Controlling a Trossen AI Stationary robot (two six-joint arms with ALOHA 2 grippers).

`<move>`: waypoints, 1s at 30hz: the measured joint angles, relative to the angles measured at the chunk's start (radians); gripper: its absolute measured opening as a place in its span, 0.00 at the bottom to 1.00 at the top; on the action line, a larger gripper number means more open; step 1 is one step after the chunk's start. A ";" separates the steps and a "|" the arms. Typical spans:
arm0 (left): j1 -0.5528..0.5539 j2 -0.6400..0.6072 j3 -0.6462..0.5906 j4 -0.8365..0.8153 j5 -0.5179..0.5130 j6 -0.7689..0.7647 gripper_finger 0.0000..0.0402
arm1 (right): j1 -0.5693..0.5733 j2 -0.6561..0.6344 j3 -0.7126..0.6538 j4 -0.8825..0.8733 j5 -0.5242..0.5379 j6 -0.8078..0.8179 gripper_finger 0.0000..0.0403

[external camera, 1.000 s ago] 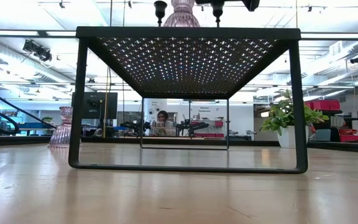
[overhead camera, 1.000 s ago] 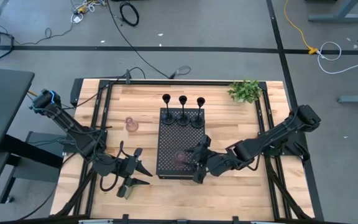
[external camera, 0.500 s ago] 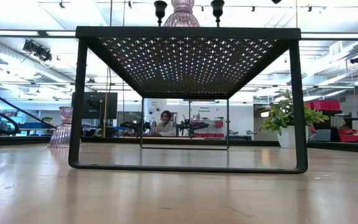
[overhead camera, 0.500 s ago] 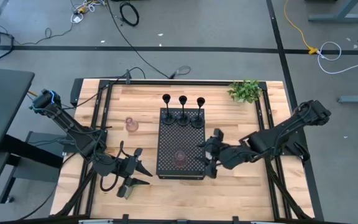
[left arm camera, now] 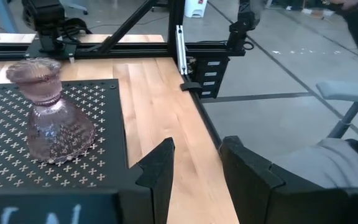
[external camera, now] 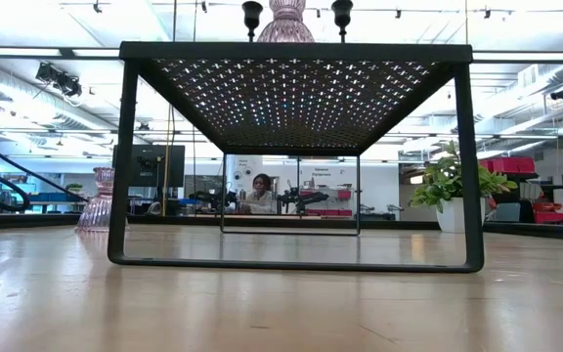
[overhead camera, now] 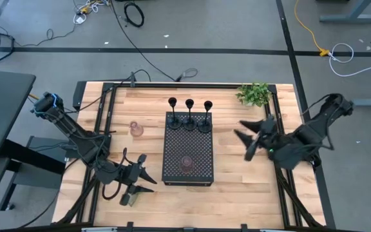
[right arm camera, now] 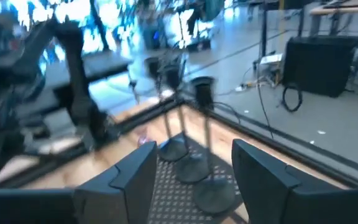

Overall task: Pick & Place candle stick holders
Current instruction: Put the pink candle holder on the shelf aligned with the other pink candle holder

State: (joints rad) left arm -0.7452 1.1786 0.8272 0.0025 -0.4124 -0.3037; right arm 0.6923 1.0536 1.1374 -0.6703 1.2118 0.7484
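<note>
Candle stick holders were spread over the wooden table [overhead camera: 237, 187] and the black perforated tray [overhead camera: 172, 171] at its middle. Three slim black holders [overhead camera: 189, 116] stood in a row along the tray's far edge. One squat pink glass holder [overhead camera: 186, 163] stood upright on the tray nearer its front, and the left wrist view showed it as ribbed glass on the perforated top [left arm camera: 50, 112]. A second pink glass holder [overhead camera: 136, 129] stood on the bare wood to the left of the tray, apart from it. In the low view it appeared beyond the tray's left leg [external camera: 102, 198].

The left gripper [overhead camera: 148, 180] hung well above the table's front left area, near the tray's front left corner, its fingers parted and holding nothing. Just beside it on the wood sat a small dark olive object [overhead camera: 128, 198], too small to make out clearly.

The right gripper [overhead camera: 242, 143] hung to the right of the tray, clear of it, fingers spread wide and empty. A small leafy plant [overhead camera: 254, 94] stood at the table's far right corner.
</note>
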 joint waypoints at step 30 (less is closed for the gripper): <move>0.072 -0.001 0.000 -0.144 -0.383 0.082 0.34 | -0.208 -0.712 -0.690 0.670 -0.446 -0.548 0.51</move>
State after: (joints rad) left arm -0.6731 1.1773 0.8276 -0.1411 -0.7957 -0.2219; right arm 0.4844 0.3411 0.4474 0.0001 0.7659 0.2008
